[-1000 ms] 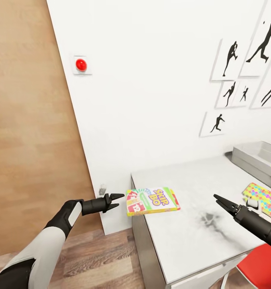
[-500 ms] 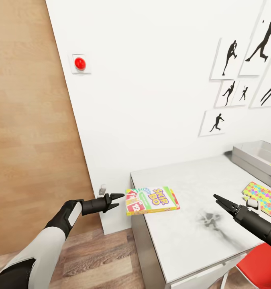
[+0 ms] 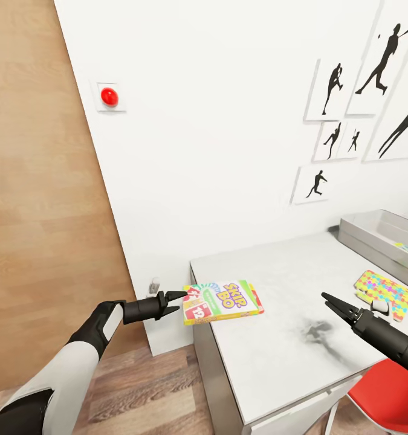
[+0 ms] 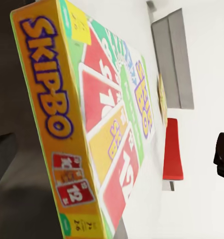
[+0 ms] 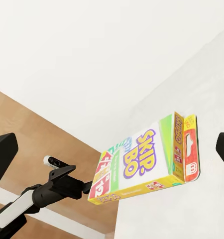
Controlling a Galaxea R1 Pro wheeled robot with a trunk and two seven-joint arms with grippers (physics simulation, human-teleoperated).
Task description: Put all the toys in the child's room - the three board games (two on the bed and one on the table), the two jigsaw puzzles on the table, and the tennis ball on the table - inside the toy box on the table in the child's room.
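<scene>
- The left gripper is open at the overhanging edge of the Skip-Bo board game, its two fingers spread and not yet gripping the box; the game is lying flat at the corner of the table, partly overhanging the edge.
- In the left wrist view the Skip-Bo board game is filling the frame at close range, with the dark fingers wide apart at the left and right edges of the view, neither against the box.
- The right gripper is hovering above the tabletop with its fingers spread and holding nothing; the right wrist view is looking across at the box and the left gripper.
- The toy box is standing at the far end of the table, well apart from the game; a jigsaw puzzle is lying flat between them, near the right gripper.
- Step in hand, as judged: the left gripper is approaching the board game on the table to grasp it.
- The next move is calling for getting the open left fingers around the game's overhanging edge and closing them on it.
</scene>
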